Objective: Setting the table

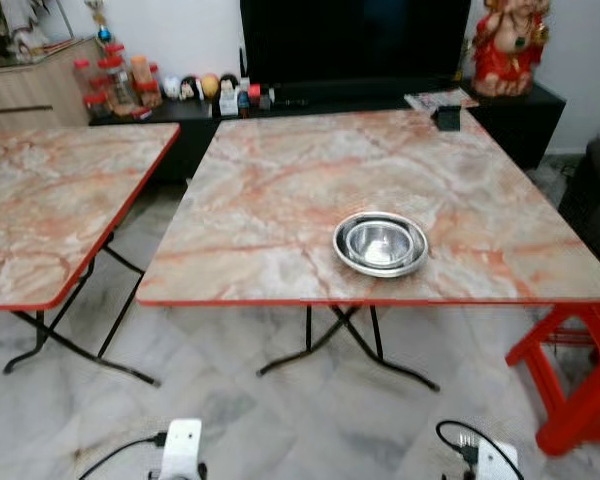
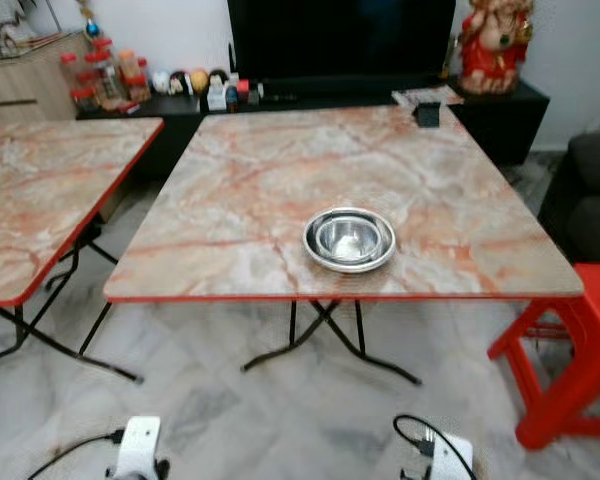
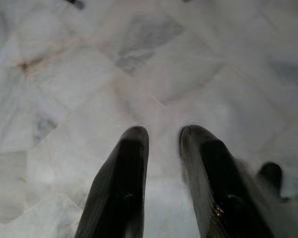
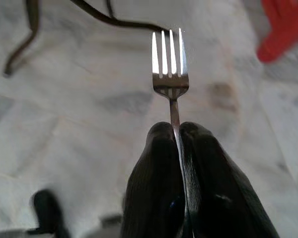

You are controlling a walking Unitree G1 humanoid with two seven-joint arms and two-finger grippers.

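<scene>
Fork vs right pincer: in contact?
Touching. The right wrist view shows the right pincer with both fingers pressed against the fork handle, tines sticking out beyond the tips.

A pink-veined marble pattern edged in red was shown on the table (image 1: 280, 190); the bowl (image 1: 380, 243) was silver, the stool (image 1: 580, 380) red.

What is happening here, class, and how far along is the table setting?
The robot stands before a marble-patterned folding table, arms low over the floor. Its right gripper is shut on a fork, tines pointing away from the wrist. The left gripper is open and holds nothing. On the table sits a steel bowl inside a larger steel bowl. The fork is not yet placed.
</scene>
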